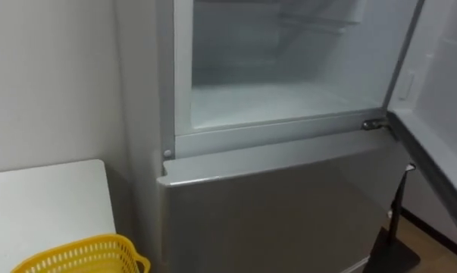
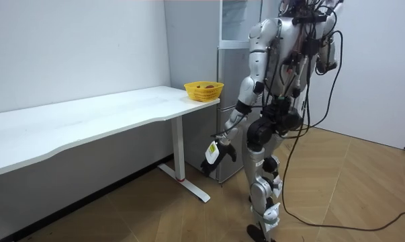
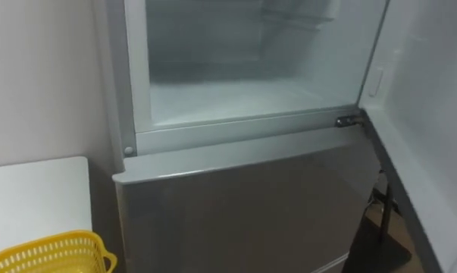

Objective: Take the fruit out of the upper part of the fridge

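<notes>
The upper fridge compartment stands open straight ahead, its white interior and bare shelf holding nothing I can see. Its door is swung out to the right. Below it the grey lower door is closed. In the room view I stand facing the fridge beside the table's end. My left hand hangs low near knee height, away from the fridge; its fingers are too small to read.
A white table lies to my left with a yellow basket at its near corner; in the room view the basket holds something orange-red. A dark stand sits on the wood floor under the open door.
</notes>
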Robot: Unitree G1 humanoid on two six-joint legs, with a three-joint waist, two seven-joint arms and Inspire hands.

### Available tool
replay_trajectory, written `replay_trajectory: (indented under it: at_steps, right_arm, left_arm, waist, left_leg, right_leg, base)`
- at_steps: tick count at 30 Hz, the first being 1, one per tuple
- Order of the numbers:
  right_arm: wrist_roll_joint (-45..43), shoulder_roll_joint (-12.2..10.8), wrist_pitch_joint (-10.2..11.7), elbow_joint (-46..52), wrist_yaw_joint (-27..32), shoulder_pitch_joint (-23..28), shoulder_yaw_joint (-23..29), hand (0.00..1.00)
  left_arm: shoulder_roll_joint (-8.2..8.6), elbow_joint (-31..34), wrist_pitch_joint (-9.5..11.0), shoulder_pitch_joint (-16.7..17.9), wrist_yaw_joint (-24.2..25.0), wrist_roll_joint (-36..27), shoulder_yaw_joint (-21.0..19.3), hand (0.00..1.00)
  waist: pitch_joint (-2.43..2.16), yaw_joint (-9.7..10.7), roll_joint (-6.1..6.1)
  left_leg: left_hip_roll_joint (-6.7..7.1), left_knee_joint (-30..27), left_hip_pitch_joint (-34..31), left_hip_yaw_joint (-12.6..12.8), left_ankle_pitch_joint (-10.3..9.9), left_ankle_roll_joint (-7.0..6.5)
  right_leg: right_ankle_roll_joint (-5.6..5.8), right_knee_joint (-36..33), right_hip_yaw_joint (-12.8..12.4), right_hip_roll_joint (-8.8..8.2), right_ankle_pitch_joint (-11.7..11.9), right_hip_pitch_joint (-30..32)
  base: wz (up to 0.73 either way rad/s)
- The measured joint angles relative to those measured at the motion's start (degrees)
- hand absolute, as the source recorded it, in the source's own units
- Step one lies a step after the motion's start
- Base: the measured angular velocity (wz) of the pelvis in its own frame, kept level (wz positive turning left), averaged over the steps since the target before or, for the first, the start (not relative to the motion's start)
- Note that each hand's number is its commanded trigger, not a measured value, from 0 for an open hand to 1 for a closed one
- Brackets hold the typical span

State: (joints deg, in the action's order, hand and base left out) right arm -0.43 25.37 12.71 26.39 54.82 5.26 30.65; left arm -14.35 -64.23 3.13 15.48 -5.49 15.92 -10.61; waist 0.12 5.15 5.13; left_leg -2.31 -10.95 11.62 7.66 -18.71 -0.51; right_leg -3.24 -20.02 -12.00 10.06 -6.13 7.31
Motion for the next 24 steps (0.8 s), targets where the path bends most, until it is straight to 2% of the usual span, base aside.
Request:
replay_trajectory:
  at_steps: [4,7,8,9,10,12,15,17,22,24]
  right_arm:
    - [-5.61,0.28,0.04,1.44,-3.14,0.02,-2.53,0.00]
    - [-5.56,0.37,-0.05,1.45,-5.10,-0.64,-3.74,0.00]
    - [-5.56,0.38,-0.06,1.49,-5.58,-0.88,-4.49,0.00]
    - [-5.78,0.37,-0.05,1.64,-6.70,-0.96,-6.12,0.00]
    - [-6.23,0.37,-0.04,1.61,-7.96,-0.96,-7.75,0.00]
    - [-6.34,0.37,-0.04,1.54,-10.88,-0.92,-10.18,0.00]
    - [-6.26,0.36,-0.11,1.40,-16.23,-0.93,-11.97,0.00]
    - [-6.16,0.37,-0.14,1.21,-18.51,-0.93,-13.39,0.00]
    - [-4.47,0.33,-0.16,-4.41,-26.52,-0.77,-18.81,0.00]
    - [-3.31,0.24,0.43,-6.07,-27.49,-1.17,-18.61,0.00]
  left_arm:
    - [0.28,0.00,-0.26,-0.06,-0.14,-0.02,0.10,0.00]
    - [0.19,-0.09,-0.78,0.33,-0.15,-0.03,0.32,0.00]
    - [0.17,-0.15,-0.80,0.32,-0.15,-0.04,0.32,0.00]
    - [0.16,-0.16,-0.80,0.21,-0.14,-0.05,0.32,0.00]
    - [0.15,-0.18,-0.79,-0.02,-0.08,-0.08,0.49,0.00]
    - [0.08,-0.12,-0.78,-0.29,0.05,-0.12,1.56,0.00]
    - [0.04,0.19,-0.75,-0.45,1.54,-0.02,1.92,0.00]
    - [-0.13,0.22,-0.72,-0.52,2.33,0.07,1.93,0.00]
    - [-0.22,0.18,-0.80,-0.72,2.44,2.36,1.88,0.00]
    - [-0.14,0.73,-0.84,-0.71,2.44,2.36,1.88,0.00]
  waist:
    - [0.00,-2.13,0.67]
    - [0.08,-2.61,1.22]
    - [0.09,-2.59,0.72]
    - [0.28,-2.62,1.11]
    - [0.09,-2.72,0.75]
    - [0.21,-2.75,0.71]
    - [0.19,-4.05,0.60]
    - [0.19,-4.11,0.50]
    - [0.33,-6.34,0.19]
    - [0.32,-7.33,0.19]
  left_leg:
    - [-0.04,0.02,0.05,-1.08,0.07,-0.08]
    - [-0.05,0.03,0.06,-1.76,0.23,-0.16]
    - [-0.07,0.02,0.10,-1.86,0.28,-0.15]
    - [-0.08,-0.04,0.17,-2.20,0.28,-0.15]
    - [-0.13,-0.08,0.17,-2.41,0.28,-0.15]
    - [-0.22,-0.23,0.13,-3.00,0.28,-0.17]
    - [-0.23,-0.26,-0.06,-3.55,0.30,-0.21]
    - [-0.26,-0.29,-0.15,-4.97,0.39,-0.35]
    - [-0.50,-0.30,-0.38,-8.09,0.44,-0.42]
    - [-0.57,-0.30,-0.50,-8.61,0.50,-0.48]
  right_leg:
    - [-0.14,0.42,0.81,-0.24,0.13,-0.46]
    - [-0.17,0.48,1.41,-0.51,0.10,-0.86]
    - [-0.17,0.50,1.51,-0.55,0.11,-0.98]
    - [-0.17,1.00,1.78,-0.76,0.11,-1.24]
    - [-0.15,1.58,1.96,-0.90,0.22,-1.65]
    - [-0.07,2.50,2.44,-1.00,0.60,-2.33]
    - [-0.04,2.58,3.02,-1.27,0.63,-2.61]
    - [-0.04,3.30,4.41,-1.74,0.63,-3.26]
    - [-0.08,5.94,7.24,-2.45,0.90,-5.25]
    - [-0.08,6.45,7.97,-2.66,0.89,-5.67]
  base:
    - [0.13]
    - [0.12]
    - [0.12]
    - [0.12]
    - [0.11]
    - [0.14]
    - [0.15]
    - [0.34]
    - [0.32]
    - [0.28]
